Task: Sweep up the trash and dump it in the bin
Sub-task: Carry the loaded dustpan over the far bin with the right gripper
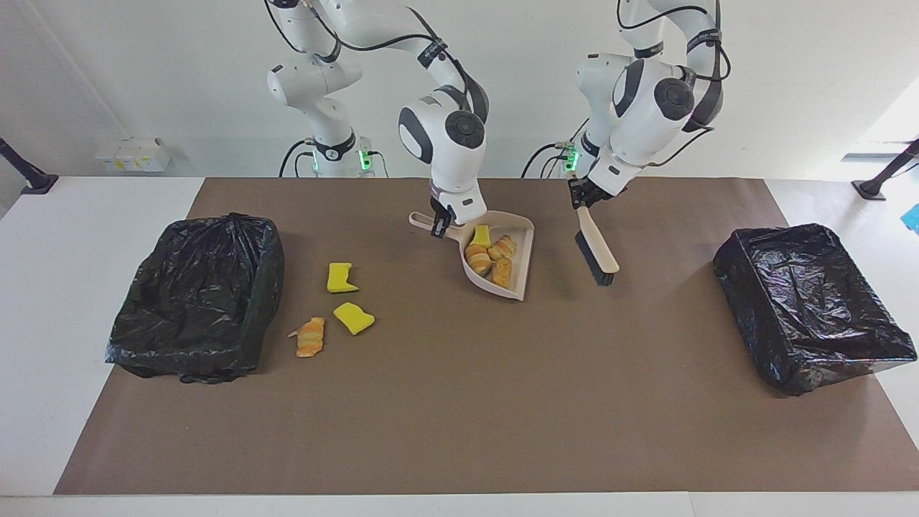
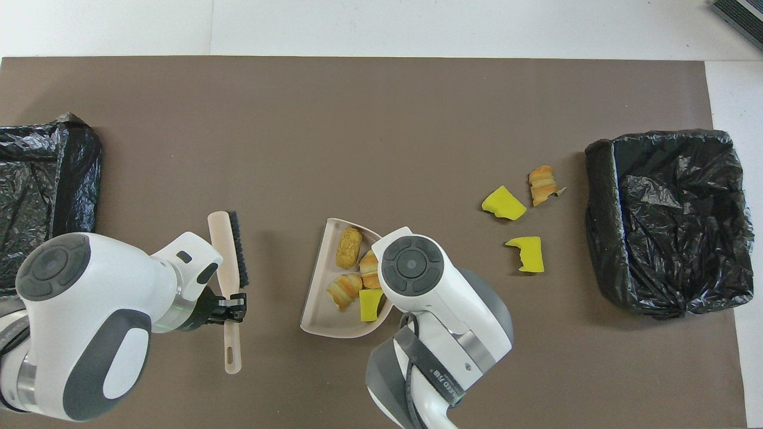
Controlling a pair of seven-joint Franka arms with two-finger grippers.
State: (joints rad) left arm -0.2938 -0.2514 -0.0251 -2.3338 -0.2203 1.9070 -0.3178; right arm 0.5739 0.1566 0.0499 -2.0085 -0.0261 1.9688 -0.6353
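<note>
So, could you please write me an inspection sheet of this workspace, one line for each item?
Surface: white table under a brown paper mat.
Job's things: beige plastic dustpan holding four scraps; two yellow sponge chunks and one striped bread-like piece loose on the mat beside the black-lined bin at the right arm's end; second black-lined bin at the left arm's end.
Clutter: nothing seen.
Grippers: right gripper shut on the dustpan's handle; left gripper shut on the beige brush, bristles well above the mat.
Cables: black cables at the arm bases.
Surroundings: white boxes by the wall.
</note>
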